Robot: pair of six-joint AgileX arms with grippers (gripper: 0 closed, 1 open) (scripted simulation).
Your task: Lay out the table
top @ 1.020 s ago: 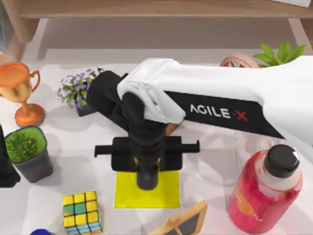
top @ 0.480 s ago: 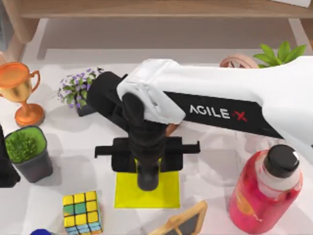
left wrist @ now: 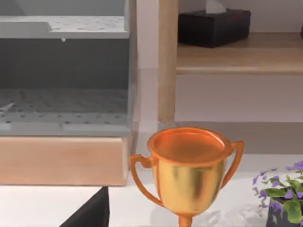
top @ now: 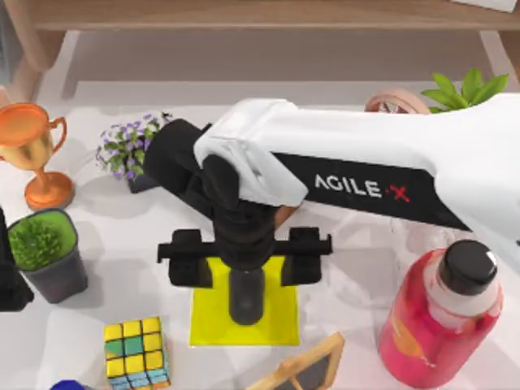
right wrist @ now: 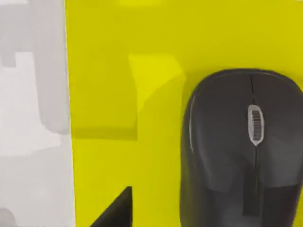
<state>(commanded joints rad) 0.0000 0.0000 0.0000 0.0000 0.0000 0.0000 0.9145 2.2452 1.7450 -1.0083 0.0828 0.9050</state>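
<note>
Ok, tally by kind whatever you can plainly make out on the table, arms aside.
Plants: 3 (purple flowers, grey-potted bush, leafy plant)
Trophy: 1
Puzzle cube: 1
Red bottle: 1
Yellow mat: 1
Black mouse: 1
Framed chalkboard: 1
Total: 9
Uncounted: pink round thing, blue scrap at the edge.

yellow mat (right wrist: 118, 94), blk mouse (right wrist: 236, 151), white table (top: 122, 276)

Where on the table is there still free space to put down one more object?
The table is bare between the green potted plant and the yellow mat, and between mat and red bottle. Around the Rubik's cube and small chalkboard it is crowded.
</note>
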